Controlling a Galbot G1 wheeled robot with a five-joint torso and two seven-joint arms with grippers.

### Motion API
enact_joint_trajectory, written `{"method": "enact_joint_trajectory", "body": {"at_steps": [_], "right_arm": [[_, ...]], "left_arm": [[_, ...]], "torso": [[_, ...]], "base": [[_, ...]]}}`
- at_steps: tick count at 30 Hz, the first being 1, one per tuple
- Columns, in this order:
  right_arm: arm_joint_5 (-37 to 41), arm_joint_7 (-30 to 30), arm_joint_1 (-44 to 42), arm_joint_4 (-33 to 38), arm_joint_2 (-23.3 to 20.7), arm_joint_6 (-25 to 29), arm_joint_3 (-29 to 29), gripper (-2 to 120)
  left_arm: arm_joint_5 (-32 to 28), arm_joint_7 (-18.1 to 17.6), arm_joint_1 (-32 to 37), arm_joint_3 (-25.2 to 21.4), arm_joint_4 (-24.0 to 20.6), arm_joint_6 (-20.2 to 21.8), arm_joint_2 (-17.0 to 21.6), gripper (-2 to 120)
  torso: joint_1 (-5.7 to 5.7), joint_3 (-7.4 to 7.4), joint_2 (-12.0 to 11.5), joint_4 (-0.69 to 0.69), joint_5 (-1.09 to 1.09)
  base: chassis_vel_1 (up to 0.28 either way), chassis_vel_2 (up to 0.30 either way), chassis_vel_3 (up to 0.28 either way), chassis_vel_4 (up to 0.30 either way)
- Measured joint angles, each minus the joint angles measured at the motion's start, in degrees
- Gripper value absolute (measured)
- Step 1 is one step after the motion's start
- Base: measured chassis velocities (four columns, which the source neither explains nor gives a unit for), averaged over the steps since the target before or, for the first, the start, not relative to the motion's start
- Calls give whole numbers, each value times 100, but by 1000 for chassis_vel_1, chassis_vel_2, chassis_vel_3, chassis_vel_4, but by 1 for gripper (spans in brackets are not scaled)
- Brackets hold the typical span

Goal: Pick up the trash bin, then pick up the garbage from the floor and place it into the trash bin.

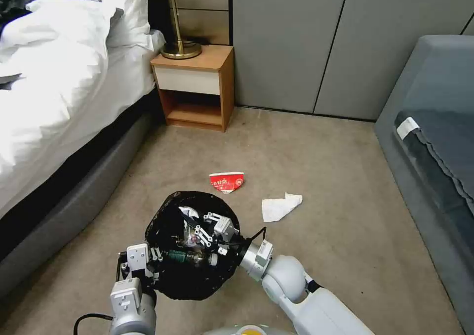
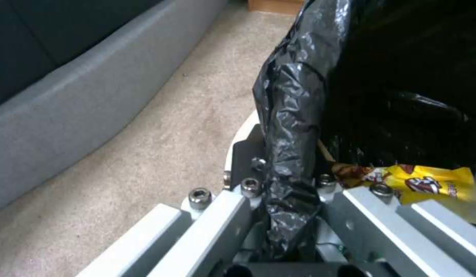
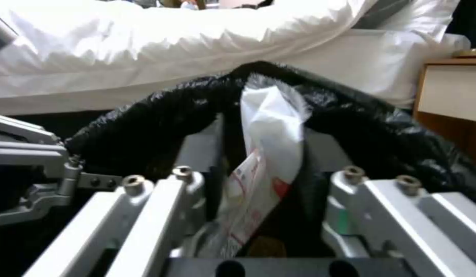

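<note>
Bed (image 1: 54,78): lying along the robot's left side, white bedding hanging over a grey base.
Sofa (image 1: 434,142): sitting grey at the right edge of the carpet.
Nightstand (image 1: 195,85): standing against the wall beside the bed, carrying a brass lamp base (image 1: 180,50).
Trash bin (image 1: 192,243): hanging low in front of the robot, black liner bag folded over its rim; a yellow wrapper (image 2: 428,184) is lying inside.
Left gripper (image 2: 289,181): clamping its fingers together on the bin's rim and liner at the near-left side.
Right gripper (image 1: 210,229): reaching over the bin's mouth, fingers opening to release a white wrapper (image 3: 263,154) with red print.
Tissue (image 1: 280,207): lying crumpled on the carpet, right of the bin.
Paper cup (image 1: 227,181): lying crushed, red and white, just beyond the bin.
</note>
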Motion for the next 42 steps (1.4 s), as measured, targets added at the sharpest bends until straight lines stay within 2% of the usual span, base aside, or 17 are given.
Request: {"method": "enact_joint_trajectory", "body": {"at_steps": [2, 3, 6, 8, 10, 11, 13, 18, 26, 29, 31, 32, 34, 35, 38, 39, 42], "right_arm": [[4, 74, -60, 55, -29, -3, 15, 45], [4, 74, -60, 55, -29, -3, 15, 45], [11, 124, -168, 148, -71, -3, 46, 60], [11, 129, -188, 164, -81, -3, 64, 63], [9, 135, -218, 193, -101, -3, 102, 75], [9, 135, -218, 193, -101, -3, 102, 75], [8, 141, -238, 235, -124, -2, 131, 86], [8, 152, -283, 381, -176, -22, 186, 99], [-9, 217, -371, 655, -250, -20, 344, 100], [-83, 446, -465, 960, -256, 11, 469, 100], [-246, 852, -651, 1512, -251, -36, 687, 100], [-246, 852, -651, 1512, -251, -36, 687, 100], [-334, 1452, -1039, 2371, -206, -214, 1102, 100], [-334, 1452, -1039, 2371, -206, -214, 1102, 100], [-455, 1937, -1708, 3039, -73, -262, 1741, 100], [-455, 1937, -1708, 3039, -73, -262, 1741, 100], [-512, 2248, -2511, 3299, 97, -25, 2291, 100]], "left_arm": [[-6, 0, -6, -3, 0, 2, 11, 1], [-6, 0, -6, -3, 0, 2, 11, 1], [-8, 1, -7, -1, 0, 6, 25, 1], [-9, 3, -7, 0, 0, 7, 28, 1], [-9, 5, -3, 1, 0, 9, 37, 1], [-9, 5, -3, 1, 0, 9, 37, 1], [-9, 6, 3, 2, -5, 11, 41, 1], [-10, 8, 13, 2, -11, 13, 48, 1], [-7, 15, 16, -2, -30, 14, 53, 1], [-9, 19, 15, -30, -30, 15, 62, 1], [-24, 20, 0, -71, -20, 16, 100, 1], [-24, 20, 0, -71, -20, 16, 100, 1], [-94, 24, -39, -144, 0, 52, 191, 1], [-94, 24, -39, -144, 0, 52, 191, 1], [-191, 24, -111, -208, 5, 86, 242, 1], [-191, 24, -111, -208, 5, 86, 242, 1], [-217, 23, -194, -212, 60, 90, 231, 1]], "torso": [[0, 0, 0, 0, 0], [0, 0, 0, 0, 0], [0, 0, 0, 0, 0], [0, 0, 0, 0, 0], [0, 0, 0, 0, 1], [0, 0, 0, 0, 1], [0, 0, 0, 0, 1], [0, 0, 0, 0, 0], [0, 0, 0, 0, 0], [-1, 0, 0, 0, 1], [0, 0, 0, 1, 1], [0, 0, 0, 1, 1], [0, 0, 0, 0, 0], [0, 0, 0, 0, 0], [0, 0, 0, -1, 1], [0, 0, 0, -1, 1], [-1, 0, 0, -1, 0]], "base": [[0, 0, 0, 0], [0, 0, 0, 0], [0, 0, 0, 0], [0, 0, 0, 0], [0, 0, 0, 0], [0, 0, 0, 0], [0, 0, 0, 0], [0, 0, 0, 0], [0, 0, 0, 0], [0, 0, 0, 0], [0, 0, 0, 0], [0, 0, 0, 0], [0, 0, 0, 0], [0, 0, 0, 0], [0, 0, 0, 0], [0, 0, 0, 0], [0, 0, 0, 0]]}}
